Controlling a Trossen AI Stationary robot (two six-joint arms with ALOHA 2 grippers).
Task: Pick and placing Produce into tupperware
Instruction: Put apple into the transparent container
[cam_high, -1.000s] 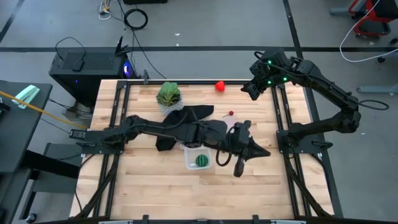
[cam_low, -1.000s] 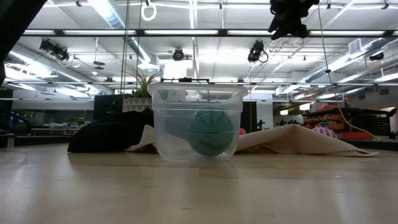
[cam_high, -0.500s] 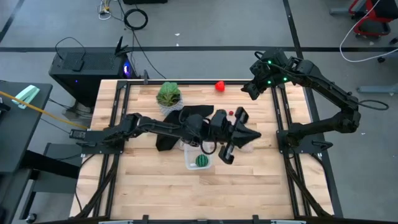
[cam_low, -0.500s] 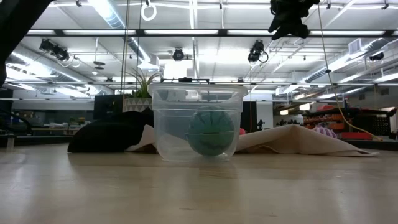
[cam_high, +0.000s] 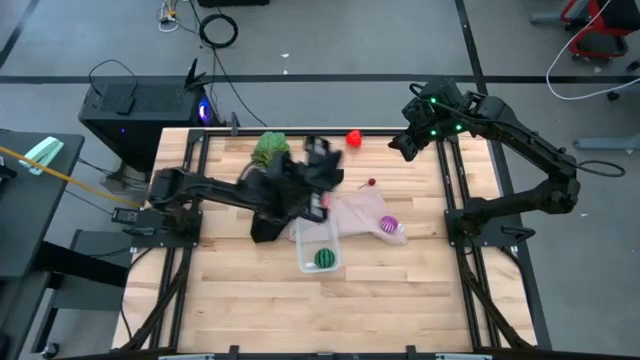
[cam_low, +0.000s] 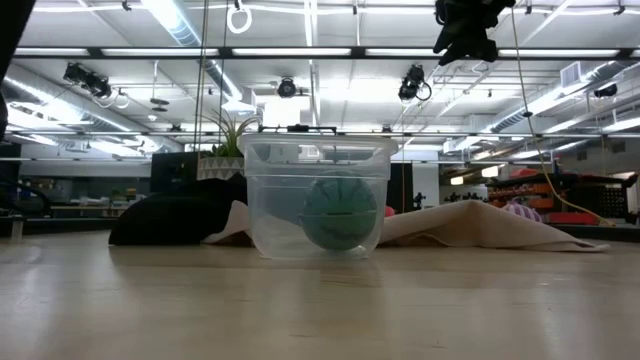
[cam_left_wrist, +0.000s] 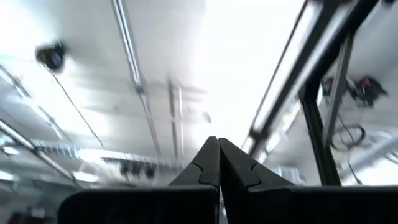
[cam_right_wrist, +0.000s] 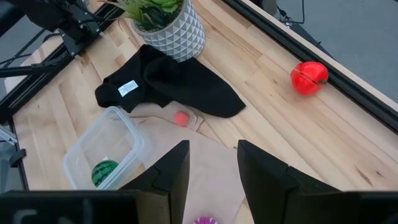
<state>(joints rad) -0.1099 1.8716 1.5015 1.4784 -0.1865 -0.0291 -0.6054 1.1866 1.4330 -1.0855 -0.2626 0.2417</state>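
The clear tupperware (cam_high: 320, 247) stands near the table's middle with the green melon-like fruit (cam_high: 324, 258) inside; both also show in the low view, tupperware (cam_low: 316, 200) and fruit (cam_low: 341, 212). A purple fruit (cam_high: 388, 224) lies on the beige cloth (cam_high: 360, 212). The red fruit (cam_high: 354, 138) lies on bare wood and a small pinkish fruit (cam_high: 372, 183) on the beige cloth. My left gripper (cam_high: 320, 160), shut and empty, points up over the black cloth (cam_high: 268, 225). My right gripper (cam_right_wrist: 213, 165) hangs open above the far right corner, holding nothing.
A potted green plant (cam_high: 270, 148) in a white pot stands at the far edge, beside the black cloth. Black frame rails (cam_high: 452, 190) run along the table's left and right sides. Bare wood lies in front of the tupperware.
My left gripper has drawn back from over the beige cloth, right of the tupperware, toward the table's left and far edge. It has tipped from level to pointing up and stayed shut. The fruits, cloths and tupperware lie where they were.
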